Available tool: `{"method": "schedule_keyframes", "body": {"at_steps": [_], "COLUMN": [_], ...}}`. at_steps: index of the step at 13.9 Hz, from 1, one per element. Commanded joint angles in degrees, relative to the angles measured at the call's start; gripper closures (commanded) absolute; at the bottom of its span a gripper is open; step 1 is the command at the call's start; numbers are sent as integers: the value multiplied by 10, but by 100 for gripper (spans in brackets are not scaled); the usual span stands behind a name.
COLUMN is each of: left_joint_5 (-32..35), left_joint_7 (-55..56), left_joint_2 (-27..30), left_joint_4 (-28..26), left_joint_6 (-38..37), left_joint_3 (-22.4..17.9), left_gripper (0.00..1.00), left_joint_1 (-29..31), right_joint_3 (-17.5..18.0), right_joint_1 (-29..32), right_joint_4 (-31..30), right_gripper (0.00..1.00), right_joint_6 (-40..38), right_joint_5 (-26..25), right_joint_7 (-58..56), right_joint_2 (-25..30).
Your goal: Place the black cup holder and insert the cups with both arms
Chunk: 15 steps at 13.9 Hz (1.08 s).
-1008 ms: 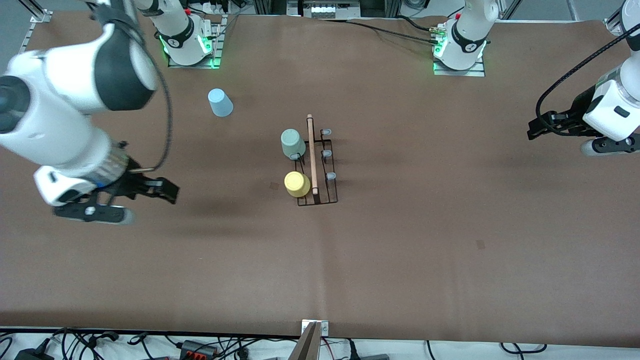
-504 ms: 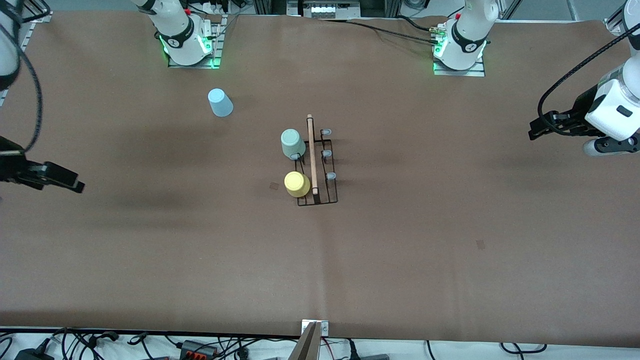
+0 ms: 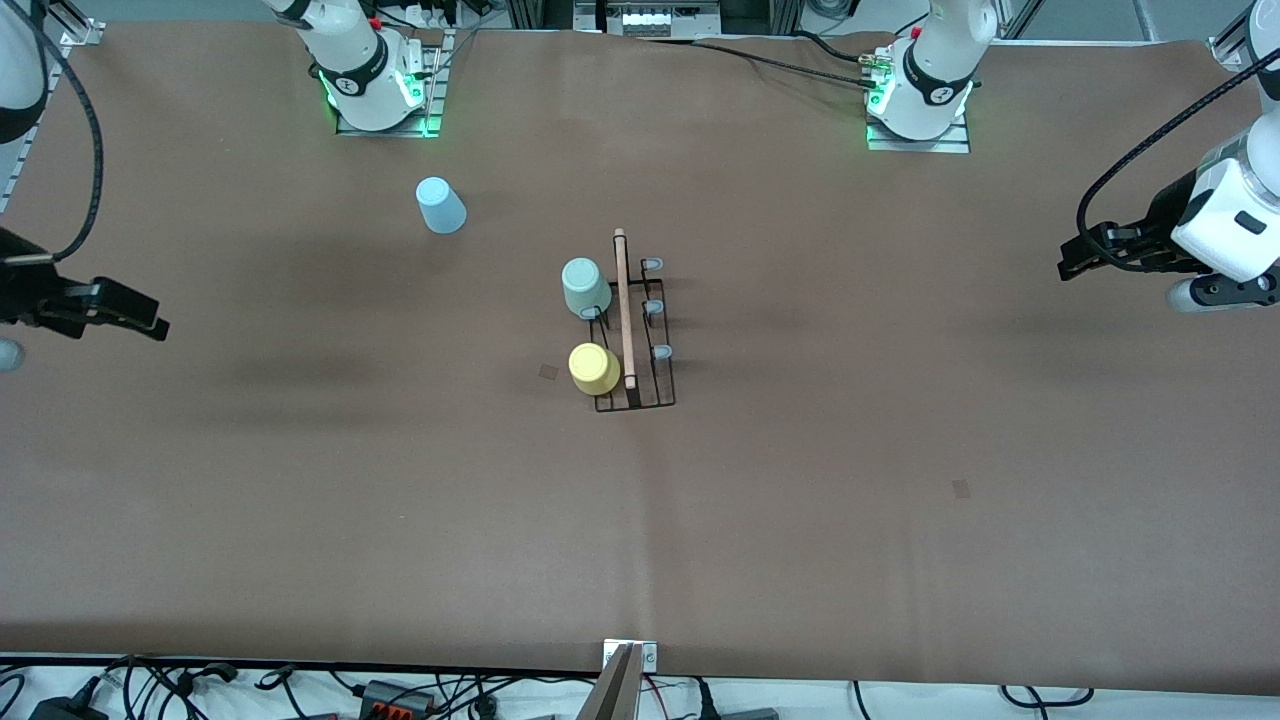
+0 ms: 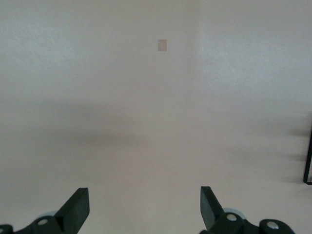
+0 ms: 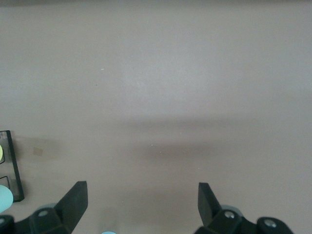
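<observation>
Hovering with its fingers spread wide and nothing between them, the right gripper [image 3: 140,318] hangs over bare table at the right arm's end, clear of the rack so that the middle of the table is unobstructed. The left gripper [image 3: 1085,255] hovers likewise over the left arm's end, its fingers also wide apart and empty in the left wrist view; this arm waits. The black cup holder [image 3: 632,330] stands at mid-table with its wooden handle [image 3: 624,308] running lengthwise on top. The pale green cup [image 3: 584,286] sits upside down on a peg on the side toward the right arm, at the row's end farther from the front camera; the yellow cup [image 3: 594,368] sits inverted on the nearest peg of the same row. Inversion lets each peg hold a cup from inside. The light blue cup [image 3: 440,205] stands inverted on the table, well apart, toward the right arm's base [image 3: 375,85]; judged from this, it is the remaining insertion.
</observation>
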<state>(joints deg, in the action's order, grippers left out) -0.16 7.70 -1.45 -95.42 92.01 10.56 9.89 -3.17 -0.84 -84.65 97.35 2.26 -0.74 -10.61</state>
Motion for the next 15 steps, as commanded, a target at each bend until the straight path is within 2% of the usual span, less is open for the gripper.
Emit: {"method": "schedule_keyframes", "body": {"at_steps": [1,7,15], "left_joint_5": [-4,-4,-4], "left_joint_7": [-12,-12,-12], "left_joint_2": [-9,-9,-9], "left_joint_4": [19,19,19], "left_joint_6": [-12,-12,-12], "left_joint_3": [-1,-1,-2], "left_gripper": [0,0,0], "left_joint_1": [2,2,2], "right_joint_3": [4,4,5], "right_joint_1": [0,1,-10], "right_joint_4": [-127,-118,-113], "right_gripper": [0,0,0], "right_joint_6": [44,7,7], "right_joint_5": [-25,-23,-20], "right_joint_7": [-3,-1,2], "right_joint_2": [93,101,99]}}
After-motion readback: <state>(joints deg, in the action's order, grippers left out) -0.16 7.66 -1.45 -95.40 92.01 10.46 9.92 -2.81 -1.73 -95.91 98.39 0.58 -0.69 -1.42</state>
